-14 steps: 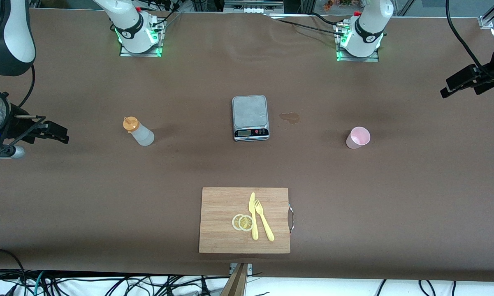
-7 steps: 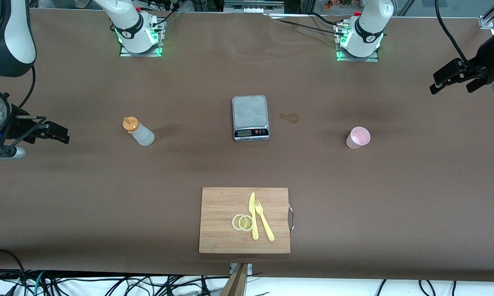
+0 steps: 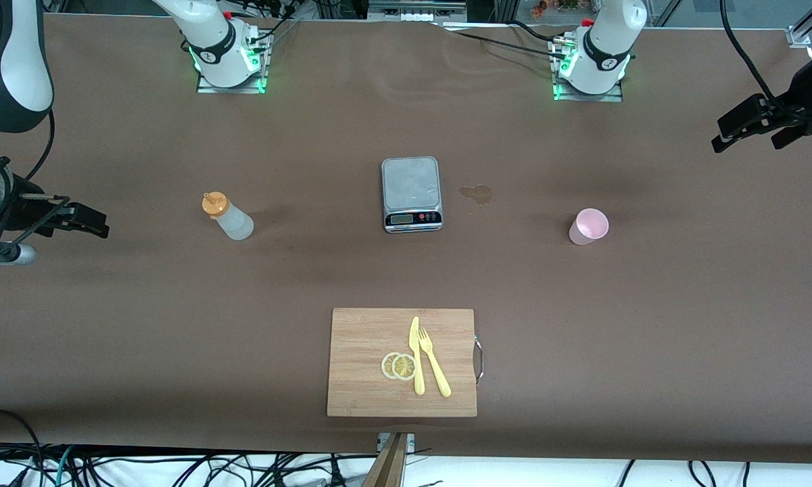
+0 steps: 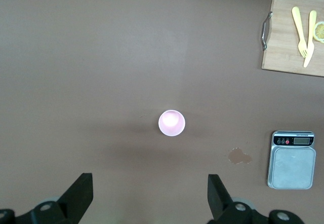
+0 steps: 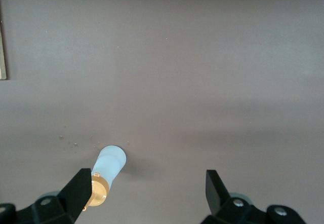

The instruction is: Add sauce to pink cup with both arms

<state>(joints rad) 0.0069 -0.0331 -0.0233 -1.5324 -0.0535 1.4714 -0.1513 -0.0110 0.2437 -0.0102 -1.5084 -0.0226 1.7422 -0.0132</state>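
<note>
With both grippers' fingers spread and empty, your left gripper [image 4: 148, 196] high over the pink cup [image 3: 589, 226] and right gripper [image 5: 147, 193] over the upright sauce bottle [image 3: 227, 216] on the worktop, a careless descent could topple either.

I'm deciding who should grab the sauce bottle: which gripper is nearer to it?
Right. The right gripper, open, hangs over the right arm's end of the table, beside the sauce bottle. The left gripper, open, is over the left arm's end, past the pink cup.
</note>
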